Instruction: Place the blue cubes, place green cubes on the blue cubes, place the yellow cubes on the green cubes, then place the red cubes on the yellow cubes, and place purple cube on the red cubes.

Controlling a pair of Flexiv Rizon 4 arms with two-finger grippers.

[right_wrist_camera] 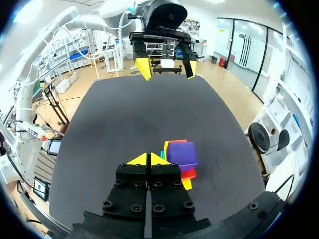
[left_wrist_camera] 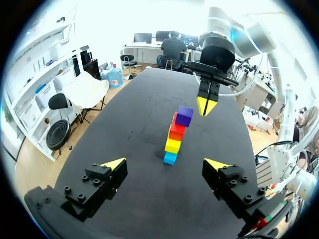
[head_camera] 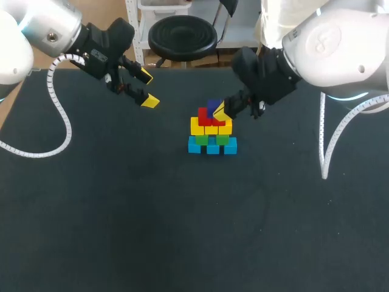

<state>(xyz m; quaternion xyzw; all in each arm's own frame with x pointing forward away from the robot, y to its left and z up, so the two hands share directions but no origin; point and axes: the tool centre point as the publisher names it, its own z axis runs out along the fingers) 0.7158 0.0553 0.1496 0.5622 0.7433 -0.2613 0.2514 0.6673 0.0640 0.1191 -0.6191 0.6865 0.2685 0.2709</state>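
The one obstacle on the table (head_camera: 121,213) is the stack of cubes (head_camera: 211,135), just above the middle of the frame, with the purple cube (head_camera: 214,107) on top. The right gripper (head_camera: 220,111), fingertips pressed together, hangs close by the stack's upper right, crowding that side. The left gripper (head_camera: 146,89), fingers spread, hovers in the upper left, well apart from the stack. There is room to pass between them, and across the wide lower half of the frame.
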